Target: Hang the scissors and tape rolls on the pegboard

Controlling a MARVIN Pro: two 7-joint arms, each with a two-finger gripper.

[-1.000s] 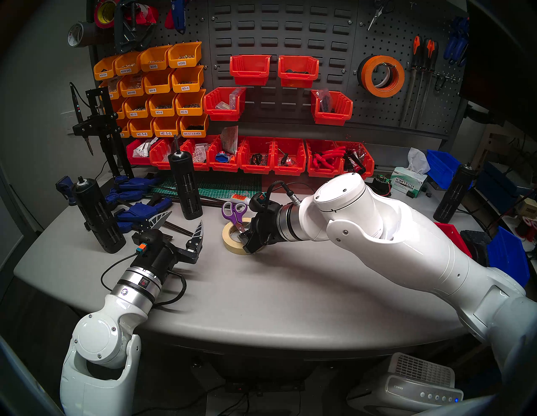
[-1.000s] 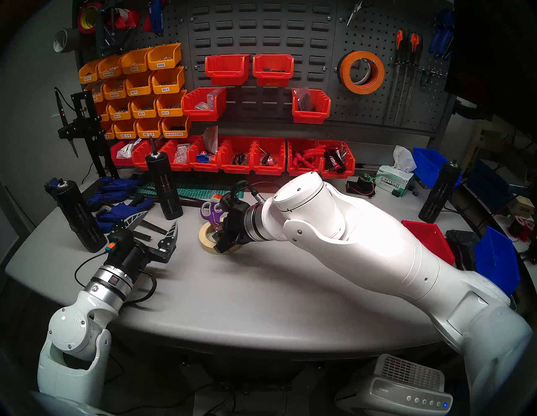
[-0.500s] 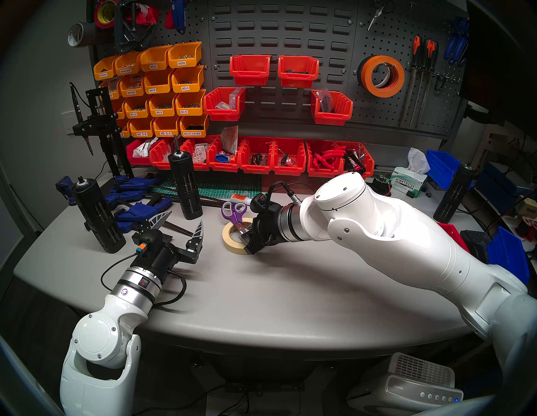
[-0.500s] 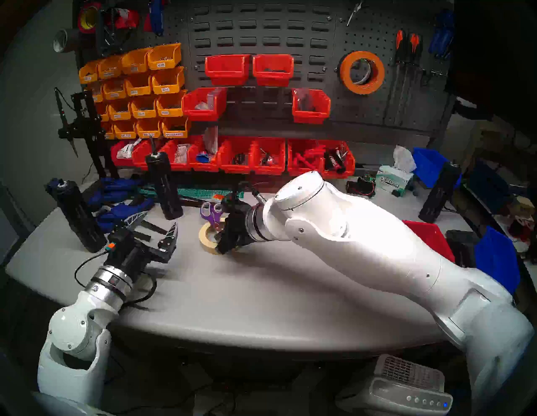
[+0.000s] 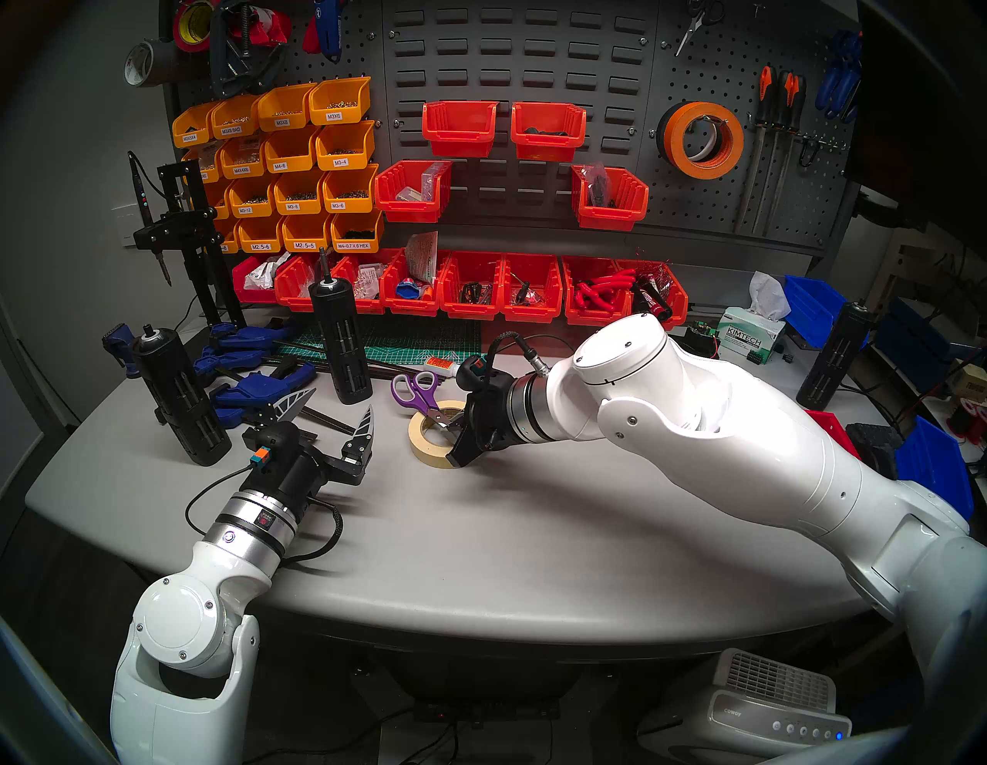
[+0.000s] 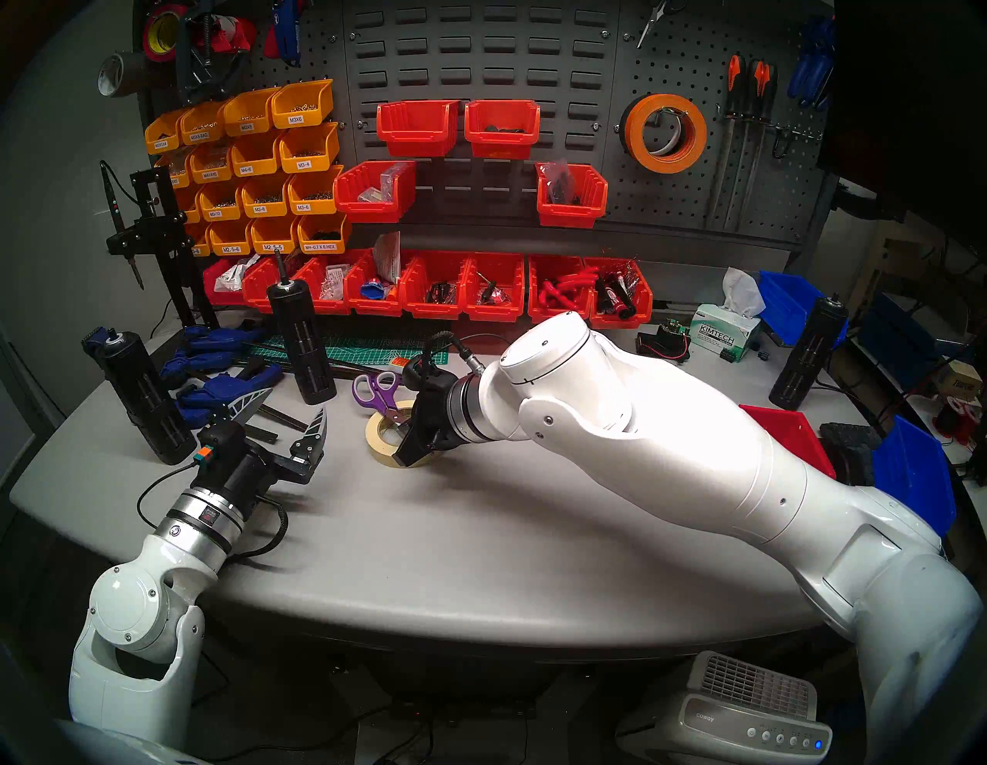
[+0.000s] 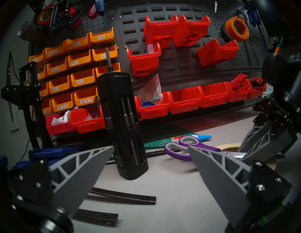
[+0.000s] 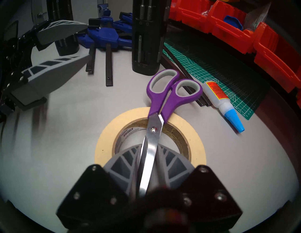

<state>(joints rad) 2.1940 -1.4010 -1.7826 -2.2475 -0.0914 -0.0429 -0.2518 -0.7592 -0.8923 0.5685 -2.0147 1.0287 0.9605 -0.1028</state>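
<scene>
The scissors' [image 8: 153, 146] blade tips run out of sight between the right gripper's [image 8: 148, 162] blurred fingers, which also cover the near rim of the beige tape [image 8: 193, 135]. On the pegboard [image 5: 710, 69], a black roll is mostly hidden behind the orange tape [image 5: 705, 140]. The top edge crops the black-handled scissors [image 5: 694, 21].

Red bins [image 5: 475, 291] are lining the tabletop's back edge; blue clamps [image 5: 256, 374] are lying toward its left edge (a glue bottle [image 8: 223, 104] resting mid-back).
</scene>
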